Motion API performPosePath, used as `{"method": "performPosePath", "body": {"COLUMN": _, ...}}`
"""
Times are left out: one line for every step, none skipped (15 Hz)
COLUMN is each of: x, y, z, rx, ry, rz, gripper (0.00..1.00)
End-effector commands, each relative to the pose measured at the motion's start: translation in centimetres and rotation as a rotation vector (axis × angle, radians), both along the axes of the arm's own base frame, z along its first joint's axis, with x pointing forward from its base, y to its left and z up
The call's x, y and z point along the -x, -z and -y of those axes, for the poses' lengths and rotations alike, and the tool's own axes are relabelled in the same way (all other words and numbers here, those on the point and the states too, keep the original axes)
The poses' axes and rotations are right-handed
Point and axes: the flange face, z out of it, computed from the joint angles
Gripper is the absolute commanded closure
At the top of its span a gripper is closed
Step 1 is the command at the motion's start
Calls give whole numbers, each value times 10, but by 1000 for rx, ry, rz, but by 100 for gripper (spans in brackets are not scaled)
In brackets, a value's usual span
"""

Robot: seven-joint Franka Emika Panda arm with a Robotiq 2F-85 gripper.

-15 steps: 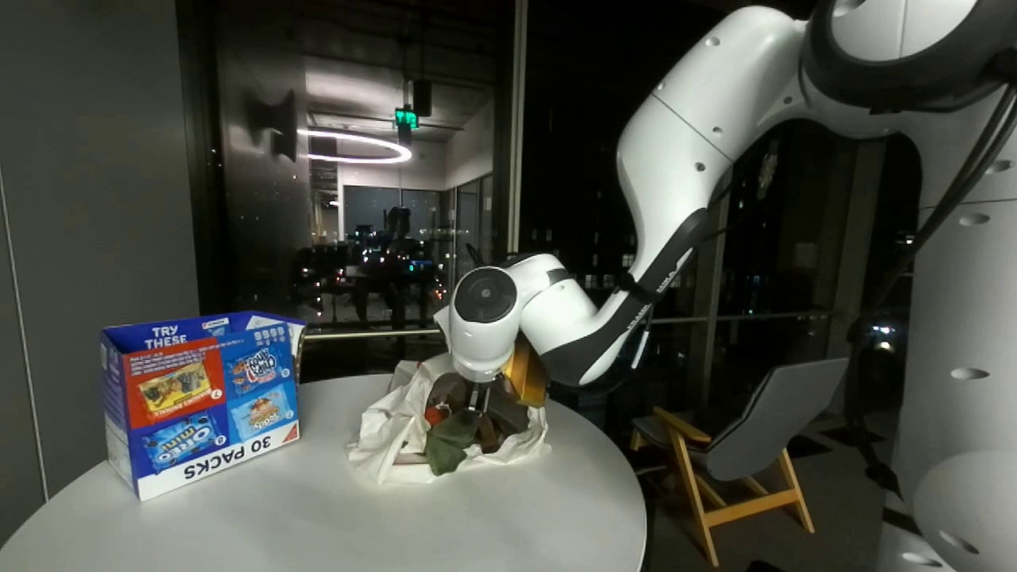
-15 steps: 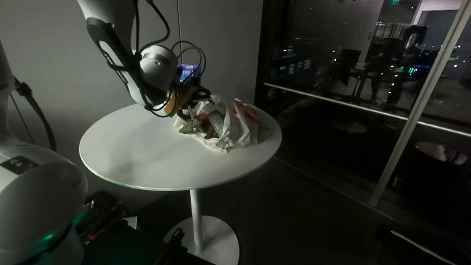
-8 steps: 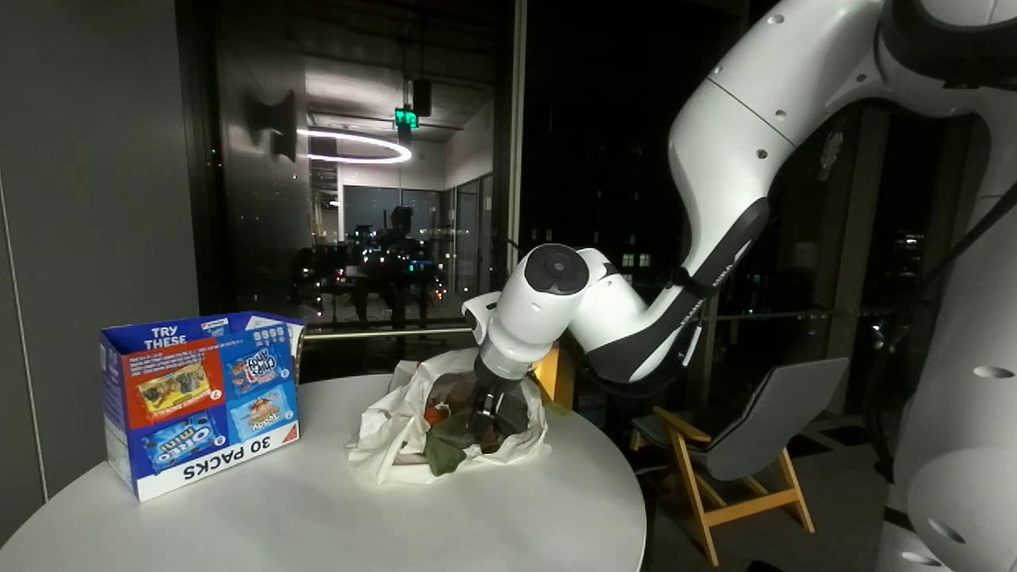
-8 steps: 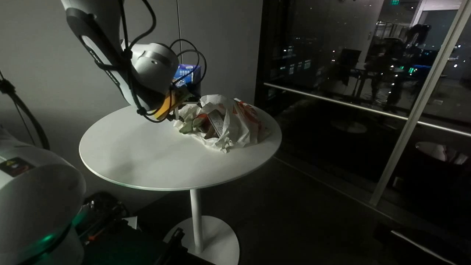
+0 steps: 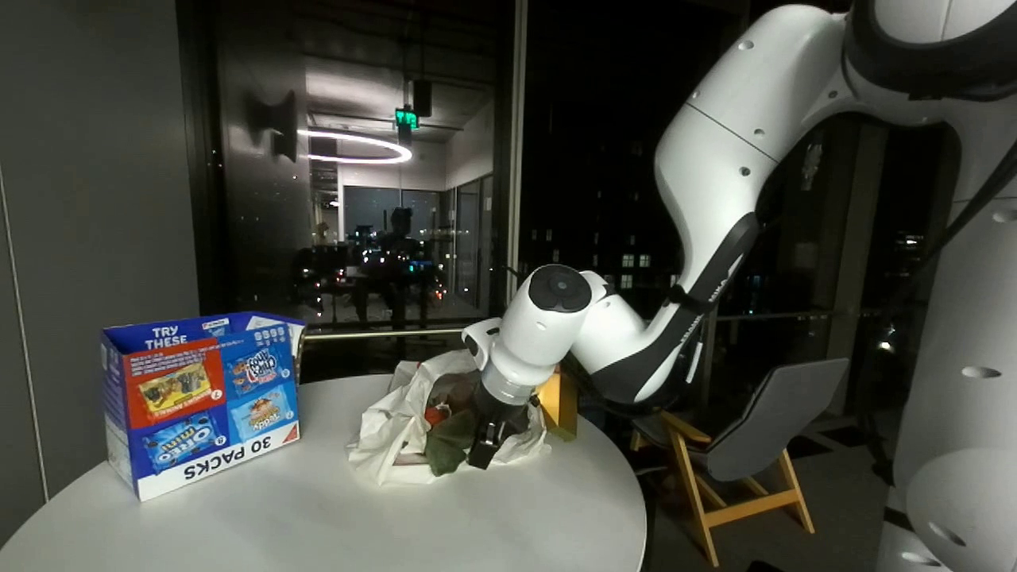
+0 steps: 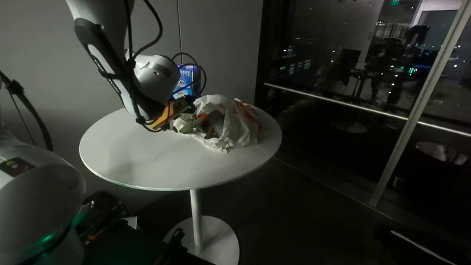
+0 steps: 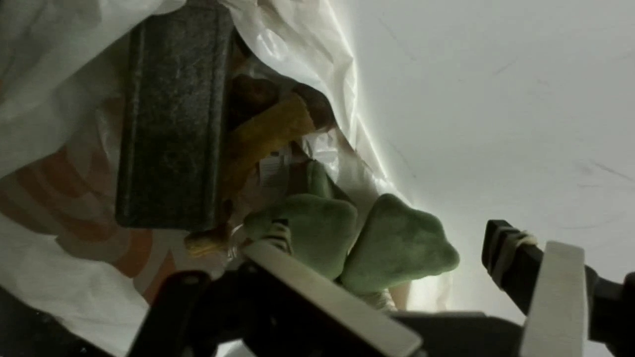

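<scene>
We have the tool (image 7: pixel 389 239) spread, empty, beside the green piece (image 7: pixel 404 248) at the mouth of the bag (image 6: pixel 235 123), in from the window (image 5: pixel 580 175) edge of the counter (image 6: pixel 147 154); closing low could pinch plastic and drag it.

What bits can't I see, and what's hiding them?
Inside the white bag, under the dark block: covered by the block, wrist view.
Part of the green things: behind the gripper, wrist view.
Bottom of the snack box: behind the arm and gripper, in an exterior view.
Upper part of the arm: cut off by the top edge, in both exterior views.
</scene>
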Motion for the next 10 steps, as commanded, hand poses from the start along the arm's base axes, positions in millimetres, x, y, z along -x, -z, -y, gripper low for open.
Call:
{"method": "performPosePath", "body": {"x": 11, "y": 3, "z": 10, "rx": 42, "ry": 49, "rz": -29, "gripper": 0}}
{"method": "performPosePath", "body": {"x": 11, "y": 3, "z": 14, "rx": 60, "ry": 84, "rz": -28, "gripper": 0}}
{"method": "performPosePath", "body": {"x": 11, "y": 5, "z": 19, "rx": 81, "ry": 128, "rz": -33, "gripper": 0}}
{"method": "performPosePath", "body": {"x": 10, "y": 7, "z": 24, "rx": 103, "ry": 169, "rz": -45, "gripper": 0}}
{"method": "performPosePath", "body": {"x": 9, "y": 9, "z": 28, "rx": 123, "ry": 197, "rz": -62, "gripper": 0}}
{"method": "performPosePath", "body": {"x": 7, "y": 9, "z": 30, "rx": 144, "ry": 217, "rz": -71, "gripper": 0}}
{"method": "performPosePath", "body": {"x": 4, "y": 11, "z": 32, "rx": 165, "ry": 226, "rz": -86, "gripper": 0}}
{"method": "performPosePath", "body": {"x": 1, "y": 14, "z": 34, "rx": 175, "ry": 228, "rz": -110, "gripper": 0}}
{"method": "performPosePath", "body": {"x": -3, "y": 16, "z": 35, "rx": 198, "ry": 213, "rz": -132, "gripper": 0}}
{"method": "performPosePath", "body": {"x": -5, "y": 19, "z": 36, "rx": 216, "ry": 189, "rz": -152, "gripper": 0}}
